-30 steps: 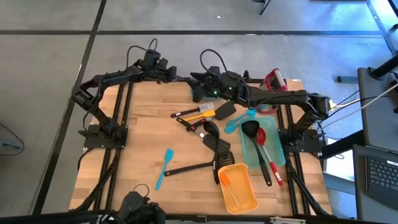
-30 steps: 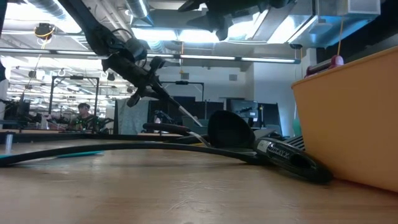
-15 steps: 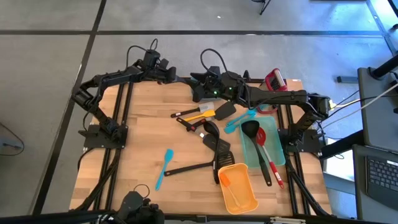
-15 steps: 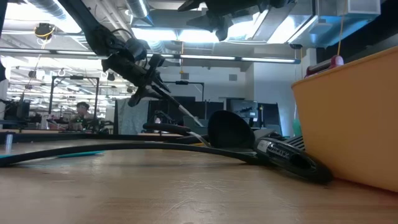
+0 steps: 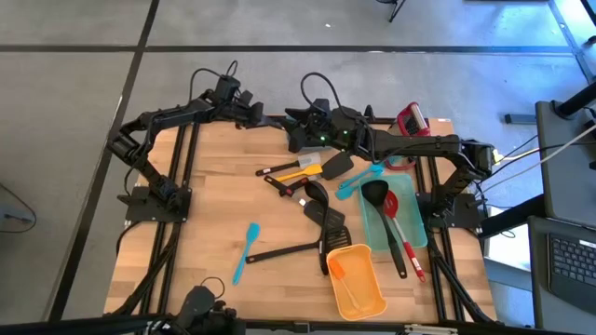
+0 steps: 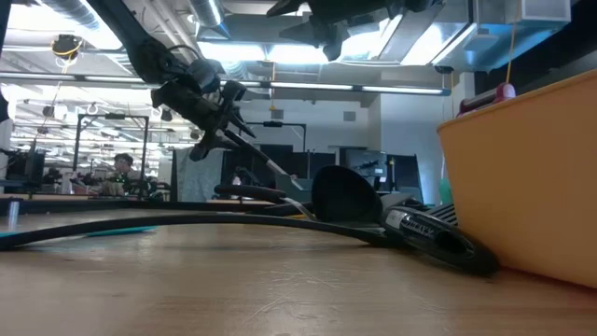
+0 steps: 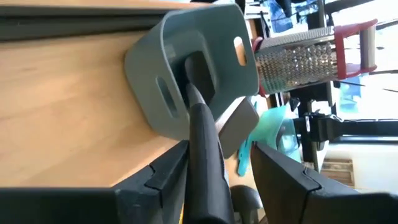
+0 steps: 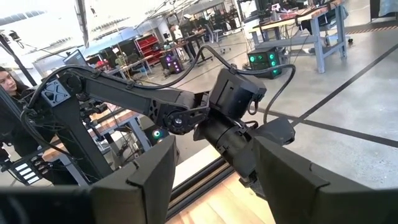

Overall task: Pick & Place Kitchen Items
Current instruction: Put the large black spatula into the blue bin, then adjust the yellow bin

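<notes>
We see the left gripper (image 5: pixel 253 114) raised at the far edge of the tabletop (image 5: pixel 205 214). Its fingers (image 7: pixel 283 177) stand apart around a smooth, matte black handle (image 7: pixel 205 143). There is clear space on one side of the handle, and on the other side we cannot tell whether the finger touches it. The handle runs down into a grey holder (image 7: pixel 155 56) with rounded corners and oval slots, which sits on the wood. Just past the holder stands a metal grater (image 7: pixel 298 59) with a red frame.

The right gripper (image 5: pixel 294 130) hangs close beside the left one at the same far edge. Its fingers (image 8: pixel 146 180) are wide and hold nothing.

We find most of the kitchen items loose in the middle of the tabletop. There, black turners (image 5: pixel 323 216) lie crossed over one another. A yellow-handled spatula (image 5: pixel 303 173) lies next to a black square-headed one (image 5: pixel 337 166). A long black handle (image 5: pixel 284 251) angles toward the near side.

One teal spatula (image 5: pixel 244 251) lies alone, well apart on the left half. Another (image 5: pixel 358 179) lies at the corner of a pale teal tray (image 5: pixel 416 219) on the right. In the tray lie a black ladle (image 5: pixel 375 194) and a red spoon (image 5: pixel 392 204), with handles pointing to the near edge. An orange bin (image 5: pixel 371 296) sits in front of the pile.
</notes>
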